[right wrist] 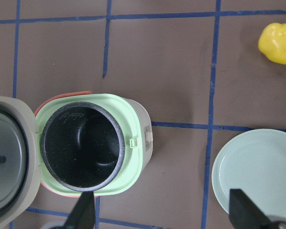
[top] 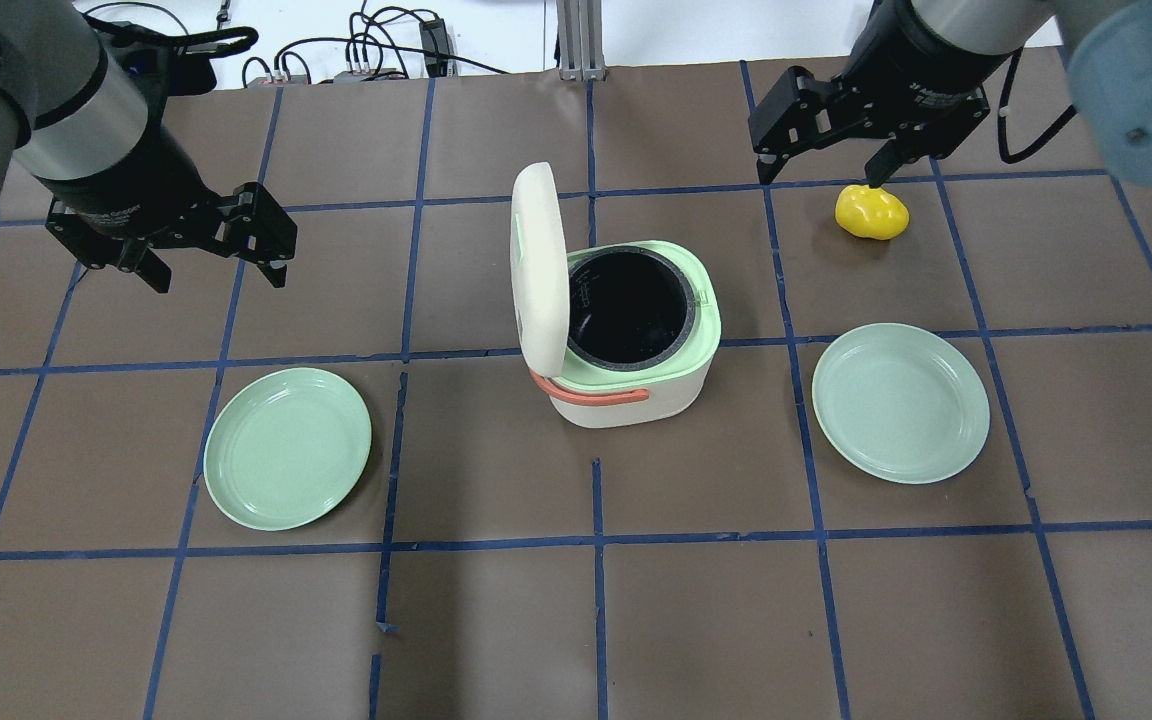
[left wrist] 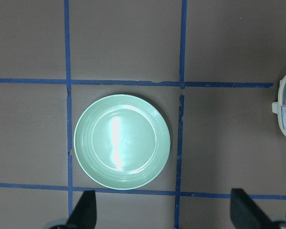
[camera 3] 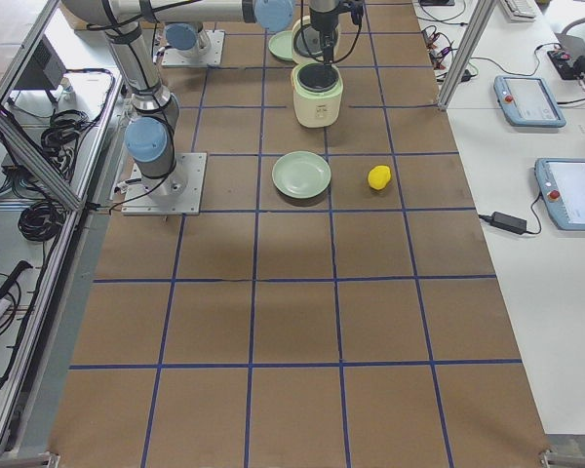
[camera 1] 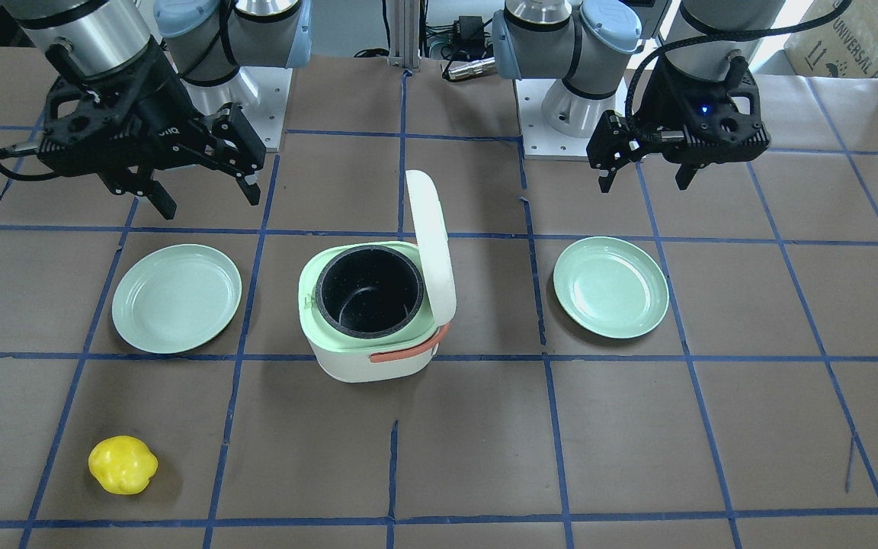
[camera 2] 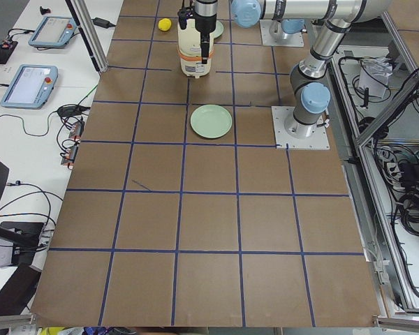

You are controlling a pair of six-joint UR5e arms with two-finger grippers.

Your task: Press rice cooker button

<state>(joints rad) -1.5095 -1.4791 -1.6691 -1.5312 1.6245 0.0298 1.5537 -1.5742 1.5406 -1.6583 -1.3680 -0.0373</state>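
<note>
Yellow toy fruit [camera 1: 123, 465] nearest, on table out beyond right gripper [camera 1: 209, 200]. Rice cooker [camera 1: 347, 366] midway between both grippers, below jaw height, lid [camera 1: 431, 236] standing upright. At back, left gripper [camera 1: 646, 181] hangs over green plate [camera 1: 610, 286]. Both jaws spread, empty. Risk: wide fingers miss small button, shove light cooker or knock lid shut.

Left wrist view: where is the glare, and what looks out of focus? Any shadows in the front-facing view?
Left wrist view: a vertical glare streak on the green plate; the left gripper at the bottom edge looks soft. Front-facing view: the yellow object casts a soft shadow on the table.
</note>
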